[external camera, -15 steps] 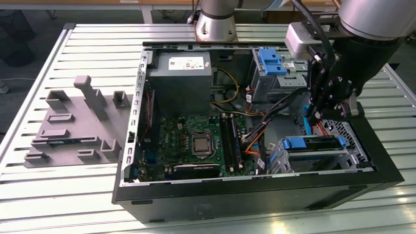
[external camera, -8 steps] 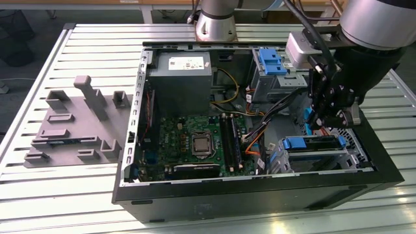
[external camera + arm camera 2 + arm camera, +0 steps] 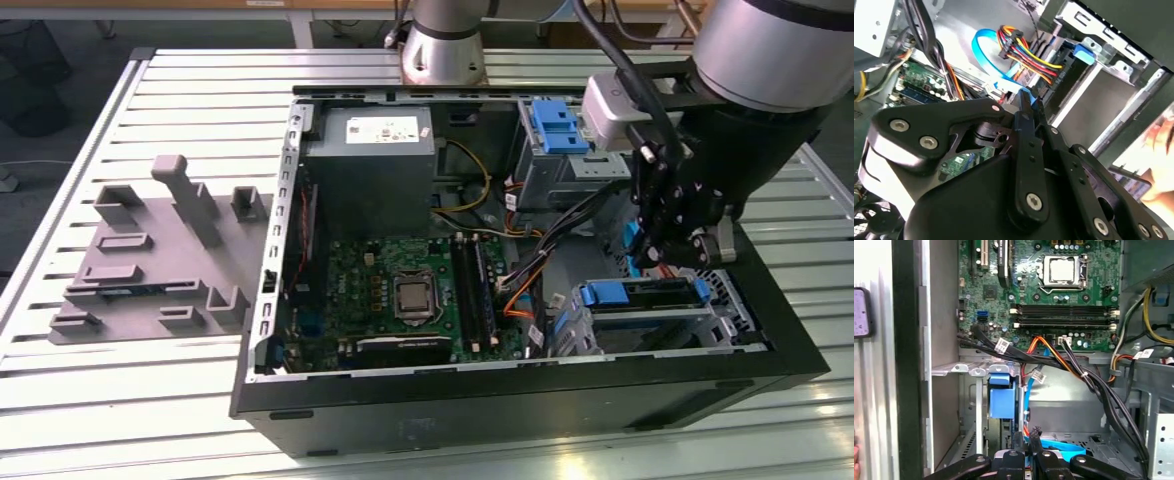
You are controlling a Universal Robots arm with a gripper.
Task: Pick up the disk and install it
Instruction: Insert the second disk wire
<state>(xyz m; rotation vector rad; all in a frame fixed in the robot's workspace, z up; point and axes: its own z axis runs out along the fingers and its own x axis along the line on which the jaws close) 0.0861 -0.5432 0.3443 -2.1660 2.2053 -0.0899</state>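
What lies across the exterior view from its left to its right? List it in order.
Grey fixture block → power supply box → motherboard → gripper, above the blue-fronted drive cage.

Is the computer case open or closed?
Open. The case has no side panel, so the exterior view looks straight onto the motherboard and cables inside.

cable bundle (image 3: 1089, 385) crossing bay, drive cage (image 3: 654, 315) beside
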